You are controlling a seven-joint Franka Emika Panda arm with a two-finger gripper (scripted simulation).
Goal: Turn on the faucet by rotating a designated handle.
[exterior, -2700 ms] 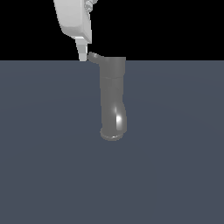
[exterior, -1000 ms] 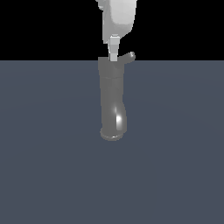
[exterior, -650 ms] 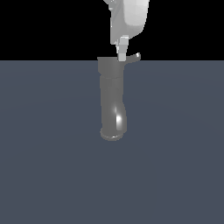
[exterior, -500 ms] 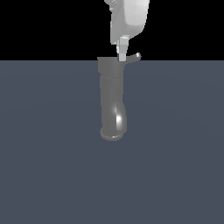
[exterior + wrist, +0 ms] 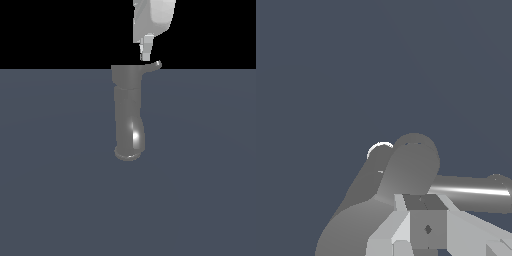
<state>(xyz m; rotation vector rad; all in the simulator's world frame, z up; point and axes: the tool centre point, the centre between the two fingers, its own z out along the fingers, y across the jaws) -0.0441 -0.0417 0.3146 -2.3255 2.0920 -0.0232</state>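
My gripper [image 5: 145, 56] hangs just above the handle [image 5: 151, 66], whose faucet [image 5: 128, 112] extends below me; I cannot tell whether my fingers are parted.

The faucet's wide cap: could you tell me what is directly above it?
The white pincer hangs just above the cap of the faucet, near the handle. Whether its fingertips touch cannot be seen.

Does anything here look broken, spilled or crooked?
Nothing stands out. The faucet looks whole, its handle sticks out sideways from the cap, and the gripper hangs just above that handle. No spill shows on the surface.
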